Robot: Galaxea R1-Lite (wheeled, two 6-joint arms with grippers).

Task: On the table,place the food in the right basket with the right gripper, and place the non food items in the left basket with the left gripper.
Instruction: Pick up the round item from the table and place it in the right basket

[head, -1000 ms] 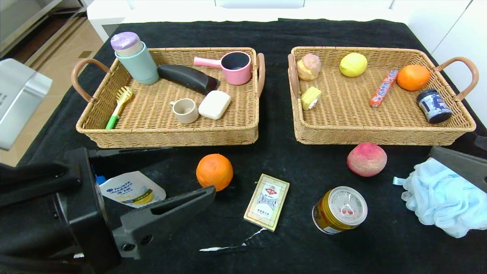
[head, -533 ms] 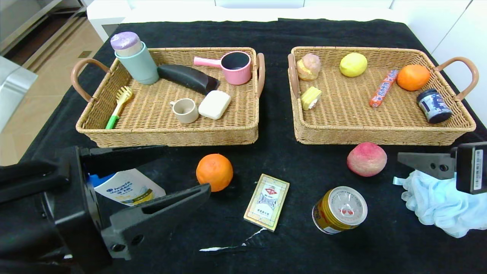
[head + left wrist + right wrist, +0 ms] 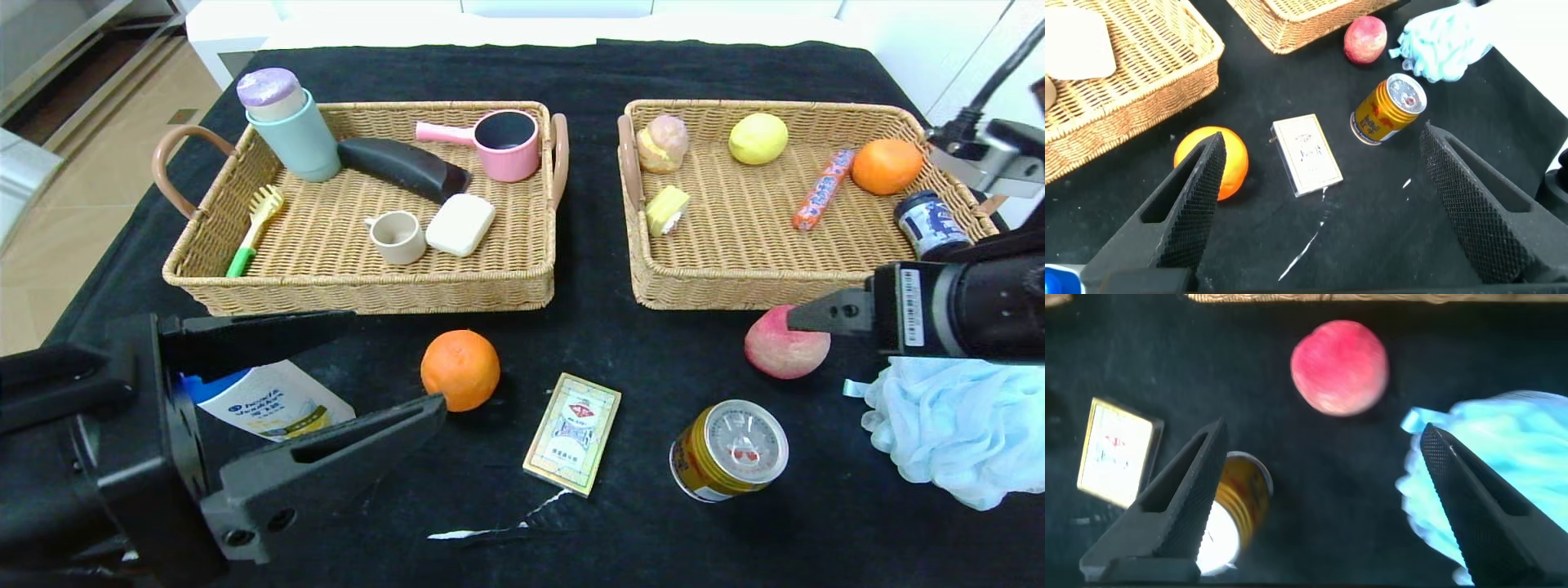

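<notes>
Near the table's (image 3: 571,73) front right corner, the right gripper (image 3: 1323,498) hangs wide open above the peach (image 3: 785,343), which lies beside the bath pouf (image 3: 955,425), so a finger may snag the mesh when closing.

pouf (image 3: 955,429) crowding peach (image 3: 785,343), can (image 3: 729,450) near

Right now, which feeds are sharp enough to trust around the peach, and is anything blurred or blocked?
Head view: sharp; the right gripper overlaps the peach, and the left gripper partly hides the shampoo bottle. Right wrist view: soft, peach and bath pouf smeared, can top glaring white. Left wrist view: crisp on the card box.
</notes>
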